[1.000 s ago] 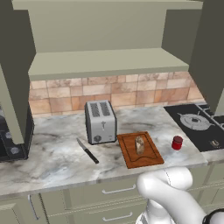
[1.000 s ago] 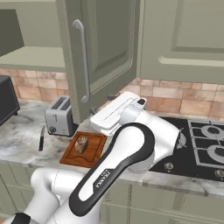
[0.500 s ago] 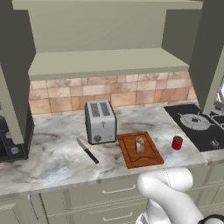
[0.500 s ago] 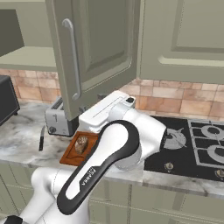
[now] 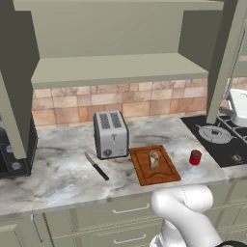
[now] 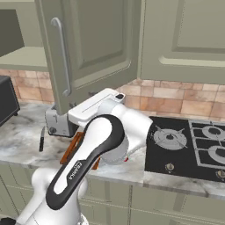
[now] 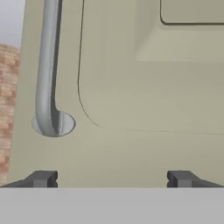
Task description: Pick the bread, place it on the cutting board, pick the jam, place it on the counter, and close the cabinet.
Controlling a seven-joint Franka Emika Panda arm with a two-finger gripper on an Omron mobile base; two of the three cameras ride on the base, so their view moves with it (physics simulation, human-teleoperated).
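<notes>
the small brown crusty bread loaf (image 5: 154, 159) lies on the rectangular reddish-brown wooden cutting board (image 5: 143, 169), which rests on the long grey-white marbled stone counter (image 5: 58, 178). the small red jam jar with a darker lid (image 5: 195, 157) stands upright on the counter just to the right of the board, near the black stovetop (image 5: 219, 142), not touching the board. a silver two-slot toaster (image 5: 110, 134) stands just behind the board's left corner, and a black-handled knife (image 5: 96, 166) lies flat on the counter to the left of the board.

the wide olive-green wall cabinet (image 5: 120, 67) is open, with its inner shelf bare. its right door (image 6: 88, 48) is swung partly out, with the vertical silver bar handle (image 6: 63, 57) facing the right base camera.

the two-finger gripper (image 7: 111, 179) is close to the door panel, beside the lower end of the handle. its dark fingertips (image 7: 41, 178) stand wide apart with nothing between them.
</notes>
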